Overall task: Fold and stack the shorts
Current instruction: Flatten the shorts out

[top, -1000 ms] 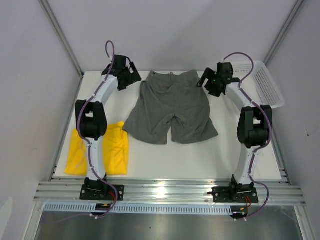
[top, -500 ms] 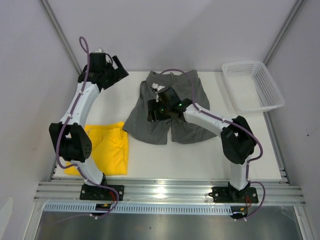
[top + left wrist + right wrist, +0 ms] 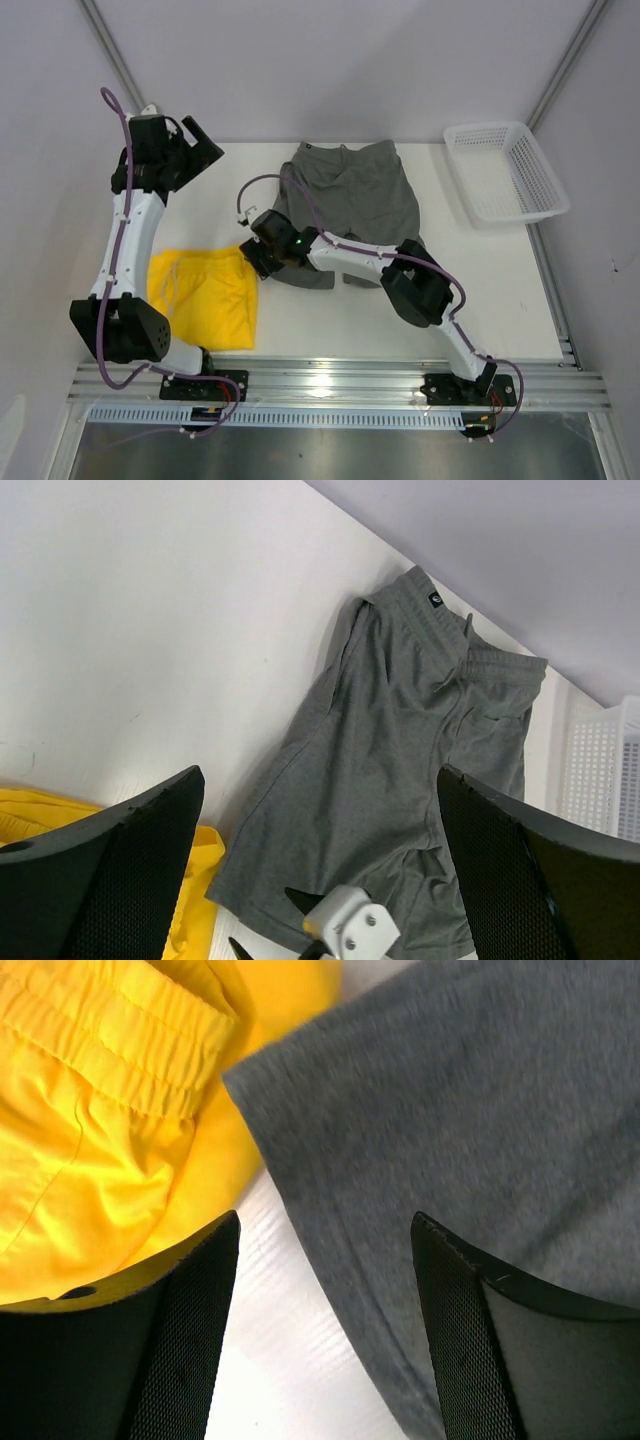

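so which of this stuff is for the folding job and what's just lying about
For the job:
grey shorts
yellow shorts

Lying about:
basket

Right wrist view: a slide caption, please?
Open right end effector over a corner of the grey shorts, beside the yellow shorts.
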### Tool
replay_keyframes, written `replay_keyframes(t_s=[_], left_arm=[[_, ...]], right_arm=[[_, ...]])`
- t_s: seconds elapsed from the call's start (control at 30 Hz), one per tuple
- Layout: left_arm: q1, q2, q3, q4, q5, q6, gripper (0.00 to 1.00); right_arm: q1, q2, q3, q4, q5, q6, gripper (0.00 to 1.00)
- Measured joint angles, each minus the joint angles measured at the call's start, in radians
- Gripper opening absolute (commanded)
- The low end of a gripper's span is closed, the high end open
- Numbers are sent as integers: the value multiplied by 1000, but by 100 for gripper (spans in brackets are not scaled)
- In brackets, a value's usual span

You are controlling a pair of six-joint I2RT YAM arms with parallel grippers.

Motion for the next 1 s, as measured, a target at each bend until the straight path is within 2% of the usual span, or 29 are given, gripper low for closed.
replay_keyframes(t_s=[0.17, 0.27, 0.37, 0.47, 0.5, 0.6, 0.73, 1.0], left_arm=[[5, -34, -5, -14, 0, 9, 99], [6, -39, -6, -23, 0, 15, 99], [10, -40, -12, -25, 0, 18, 99], [12, -40, -26, -25, 0, 19, 99], [12, -40, -30, -26, 0, 19, 99], [12, -40, -47, -24, 2, 19, 99], [13, -40, -69, -18, 10, 19, 99], [11, -40, -155, 53, 50, 14, 99]], right_arm=[[33, 67, 105, -11, 69, -50, 71], [44, 101, 150, -18, 106, -74, 67], [49, 137, 186, -27, 143, -93, 54], [52, 156, 187, -39, 179, -110, 33], [52, 157, 183, -39, 188, -113, 18], [53, 154, 157, -18, 209, -119, 0], [58, 98, 14, 66, 221, -127, 0], [156, -220, -441, 176, 193, -135, 0]])
